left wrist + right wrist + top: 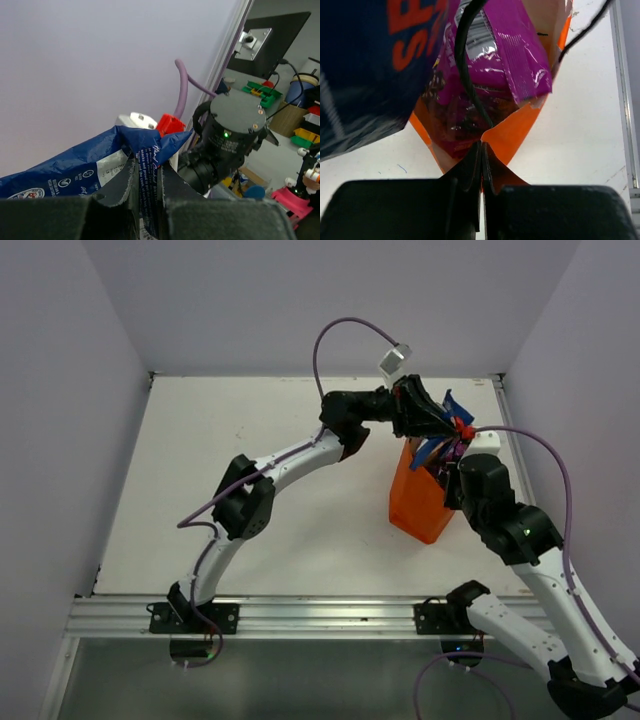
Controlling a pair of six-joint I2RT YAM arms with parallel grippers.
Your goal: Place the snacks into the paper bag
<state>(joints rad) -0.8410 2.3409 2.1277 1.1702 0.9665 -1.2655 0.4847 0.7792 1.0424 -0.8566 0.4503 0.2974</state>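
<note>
The white table sits between pale lilac walls; the paper bag stands at 3 o'clock; the left gripper pinches the blue packet; the right gripper is clamped on the bag's rim.

Upper packet over paper bag; lower packet inside

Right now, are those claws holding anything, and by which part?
Yes, both. The left gripper pinches the blue packet near one end. The right gripper is shut on the bag at its orange rim.
</note>
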